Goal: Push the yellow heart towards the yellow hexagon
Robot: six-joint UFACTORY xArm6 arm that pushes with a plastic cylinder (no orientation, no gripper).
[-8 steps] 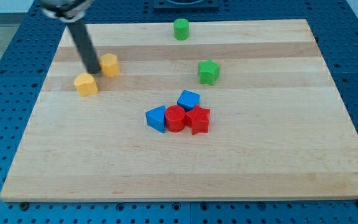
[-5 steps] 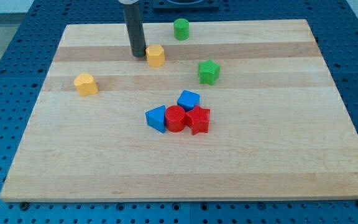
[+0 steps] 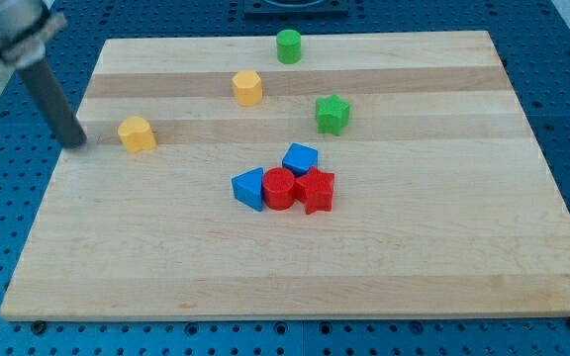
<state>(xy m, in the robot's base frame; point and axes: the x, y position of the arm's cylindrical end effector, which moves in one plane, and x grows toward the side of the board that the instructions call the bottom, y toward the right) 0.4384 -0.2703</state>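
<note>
The yellow heart (image 3: 137, 133) lies on the wooden board near its left edge. The yellow hexagon (image 3: 247, 87) lies up and to the right of it, well apart. My tip (image 3: 76, 142) is at the board's left edge, just left of the yellow heart, with a small gap between them.
A green cylinder (image 3: 288, 45) stands near the board's top edge. A green star (image 3: 332, 114) lies right of the hexagon. A cluster of a blue block (image 3: 249, 188), a red cylinder (image 3: 279, 189), a red star (image 3: 315, 190) and a blue cube (image 3: 301, 159) lies mid-board.
The yellow hexagon was pushed right from beside the heart. My tip has since swung from the hexagon's left side across to the left of the yellow heart. The heart has not moved.
</note>
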